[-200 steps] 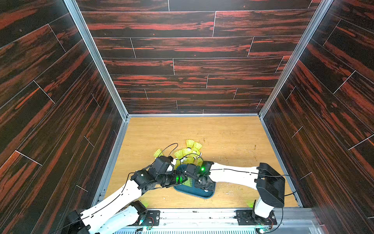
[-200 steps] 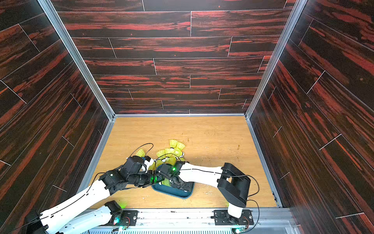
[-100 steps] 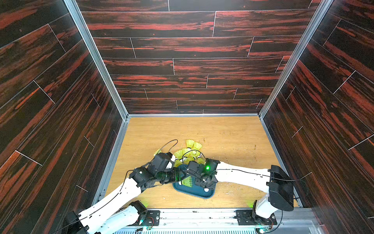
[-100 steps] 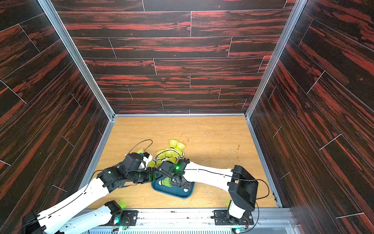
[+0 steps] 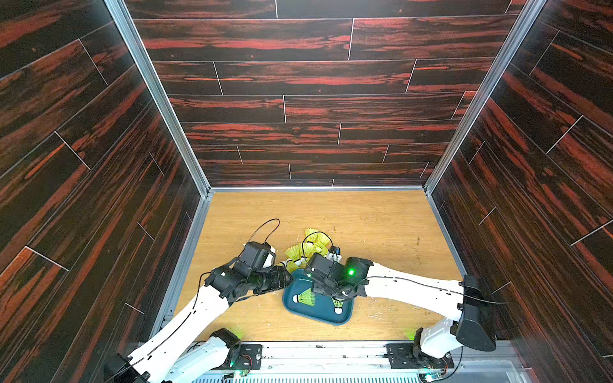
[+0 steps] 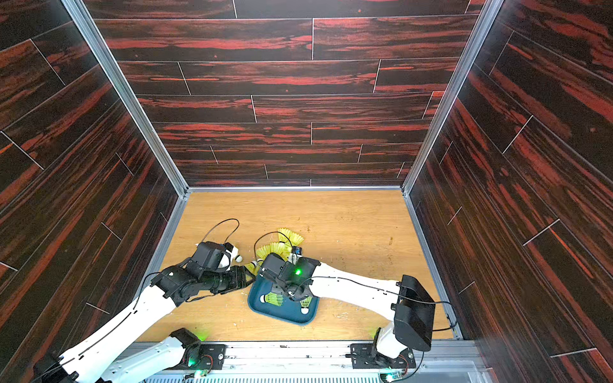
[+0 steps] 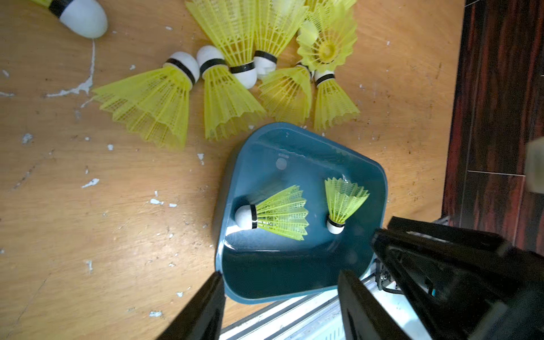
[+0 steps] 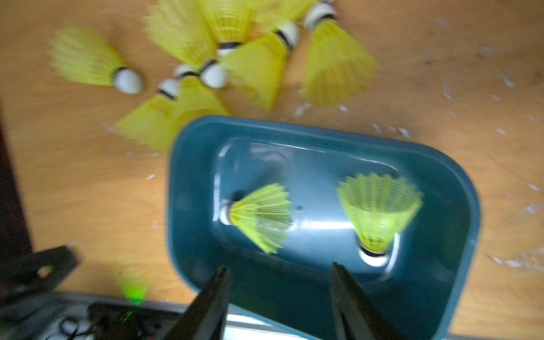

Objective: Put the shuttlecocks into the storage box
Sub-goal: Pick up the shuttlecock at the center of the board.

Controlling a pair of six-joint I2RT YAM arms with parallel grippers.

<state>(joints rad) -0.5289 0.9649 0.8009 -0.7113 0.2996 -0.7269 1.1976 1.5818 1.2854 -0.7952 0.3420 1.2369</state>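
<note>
Step in hand, as I read it: fetch the next one from the pile of shuttlecocks (image 7: 226,100). Both arms hang over the storage box (image 7: 294,141) w/ nothing in them. Left fingers (image 7: 203,312) stand well apart and empty by the box's left rim. Right fingers (image 8: 207,306) are likewise spread and empty over the box. That view is blurred, but the gap is plain.

To do it well: both top views show the arms crowded close together, so prob. send one at a time and keep the other clear. Take an outer one first, e.g. the lone shuttlecock (image 7: 82,17) lying apart from the heap, not one from the middle where skirts overlap. Close across the cork/band end, or only lightly on the skirt — the mesh looks thin and springy and would prob. crush or pop out under a hard squeeze. Don't nudge the box; it looks light.

Looks: neon yellow-green mesh skirts, white rounded corks, thin black band. Two are in the box — one on its side (image 7: 279,213), one tipped w/ cork toward the near wall (image 7: 343,203). The rest, abt seven or eight, lie on the desk (image 7: 88,220) just beyond the box's far rim, skirt tips nearly touching it. The box is dark teal, shallow, w/ rounded corners, and sits near the desk's front edge.
</note>
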